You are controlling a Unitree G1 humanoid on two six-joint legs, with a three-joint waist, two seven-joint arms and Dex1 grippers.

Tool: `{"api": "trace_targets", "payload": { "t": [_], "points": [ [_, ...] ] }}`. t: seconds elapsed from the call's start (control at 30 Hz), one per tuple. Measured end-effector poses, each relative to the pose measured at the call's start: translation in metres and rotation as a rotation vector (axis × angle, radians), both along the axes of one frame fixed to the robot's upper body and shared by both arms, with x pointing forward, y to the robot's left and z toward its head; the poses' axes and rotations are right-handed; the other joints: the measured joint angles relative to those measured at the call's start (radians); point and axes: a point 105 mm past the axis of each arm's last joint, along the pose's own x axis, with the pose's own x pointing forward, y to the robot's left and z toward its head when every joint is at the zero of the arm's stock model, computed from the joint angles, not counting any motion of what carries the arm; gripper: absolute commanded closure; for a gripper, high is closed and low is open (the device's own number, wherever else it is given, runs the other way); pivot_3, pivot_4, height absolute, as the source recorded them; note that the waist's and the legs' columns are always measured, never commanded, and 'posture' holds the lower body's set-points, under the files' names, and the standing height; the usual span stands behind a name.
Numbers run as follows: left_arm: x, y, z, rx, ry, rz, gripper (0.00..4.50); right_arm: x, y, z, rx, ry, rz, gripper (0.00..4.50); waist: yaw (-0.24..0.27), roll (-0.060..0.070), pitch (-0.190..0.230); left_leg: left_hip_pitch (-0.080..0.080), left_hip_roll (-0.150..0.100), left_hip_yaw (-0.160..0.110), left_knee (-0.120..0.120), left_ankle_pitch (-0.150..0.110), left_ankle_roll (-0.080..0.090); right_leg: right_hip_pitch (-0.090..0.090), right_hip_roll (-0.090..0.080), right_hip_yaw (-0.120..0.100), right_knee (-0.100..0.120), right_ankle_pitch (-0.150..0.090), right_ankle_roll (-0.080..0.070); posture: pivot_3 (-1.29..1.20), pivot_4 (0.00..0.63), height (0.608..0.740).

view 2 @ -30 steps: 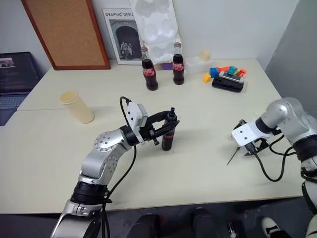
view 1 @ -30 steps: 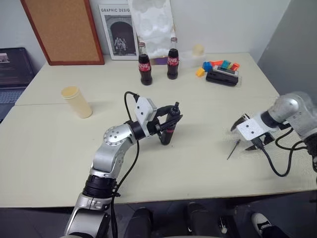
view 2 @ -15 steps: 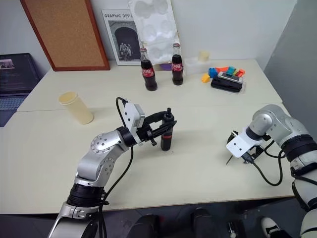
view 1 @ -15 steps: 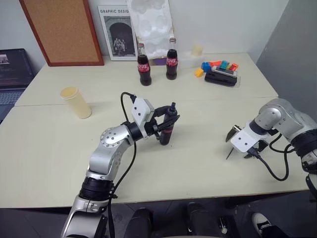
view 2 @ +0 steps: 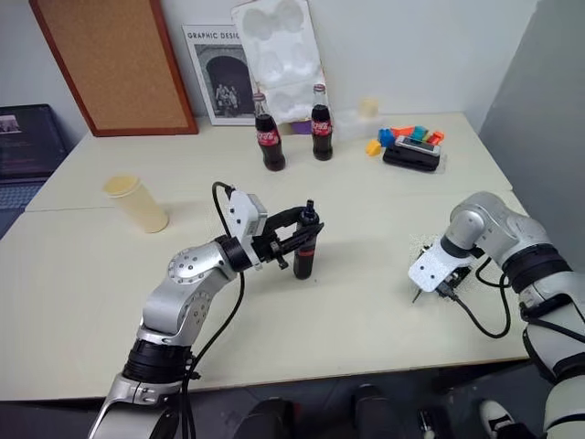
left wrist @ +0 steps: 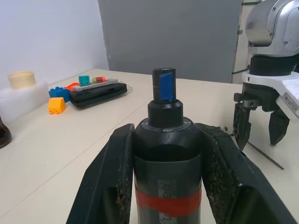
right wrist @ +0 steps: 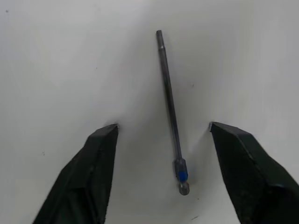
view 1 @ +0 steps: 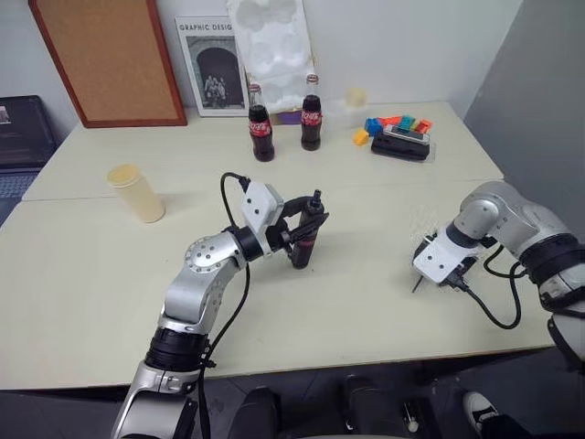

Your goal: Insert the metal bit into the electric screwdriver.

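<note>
- At mid-table, my left gripper [view 1: 294, 240] was clamped around the screwdriver [view 1: 305, 240], holding it upright on the table [view 1: 82, 274], nose up, the red band just under my fingers [left wrist: 119, 172].
- Well to its right, my right gripper [right wrist: 163, 140] pointed straight down over the bit [right wrist: 170, 109], fingers spread and pinching nothing, neither fingertip touching the rod.
- The bit lay flat on the table between those two fingers, directly beneath the gripper, so my right arm was by far the nearer one.
- Its long axis ran across the line between my fingertips, roughly square to it with a slight slant, so closing would catch it across its width.
- The thicker, blue-marked end sat between the fingertips; the thin end reached out past them.
- I judged the next move to be lowering a little further and closing on the shaft near that thick end.
</note>
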Motion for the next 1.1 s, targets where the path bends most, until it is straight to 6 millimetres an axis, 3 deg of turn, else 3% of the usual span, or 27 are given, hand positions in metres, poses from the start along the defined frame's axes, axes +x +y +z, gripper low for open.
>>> {"api": "trace_targets", "payload": {
  "t": [0.33,0.73,0.87,0.97,1.1],
  "points": [
    [0.000,0.001,0.000,0.002,0.000,0.004,2.83,0.001,0.002,0.000,0.019,0.000,-0.021,4.46,-0.006,0.000,0.000,0.001,0.000,0.000,0.000,0.000,0.000,0.001,0.000,0.001,0.000,0.000,0.000,0.00,0.150,0.740],
    [0.000,-0.001,0.002,0.004,-0.005,-0.007,2.83,0.000,0.001,0.010,0.106,-0.022,-0.077,4.46,-0.004,0.001,0.001,-0.003,-0.001,-0.001,-0.001,0.000,0.000,-0.002,0.000,0.000,-0.001,-0.001,0.000,0.00,0.150,0.740],
    [0.000,-0.003,0.002,0.002,-0.004,-0.013,2.83,-0.003,0.016,0.038,0.351,-0.046,-0.212,4.46,-0.001,0.001,0.001,-0.005,-0.001,-0.003,-0.001,0.000,0.000,-0.003,-0.001,-0.001,-0.001,-0.001,0.001,0.00,0.150,0.740],
    [-0.001,-0.002,0.003,-0.005,-0.001,-0.018,2.83,-0.015,0.027,0.077,0.654,0.023,-0.428,4.46,0.006,0.002,0.001,-0.006,-0.001,-0.005,-0.002,0.000,0.000,-0.003,-0.001,-0.002,-0.001,-0.001,0.001,0.00,0.150,0.740],
    [-0.001,-0.001,0.002,-0.003,0.002,-0.019,2.83,-0.021,0.043,0.145,1.191,0.191,-0.744,4.46,0.010,0.002,0.001,-0.006,0.000,-0.005,-0.001,0.000,0.000,-0.003,0.000,-0.003,-0.001,-0.002,-0.001,0.00,0.150,0.740]
  ]
}}
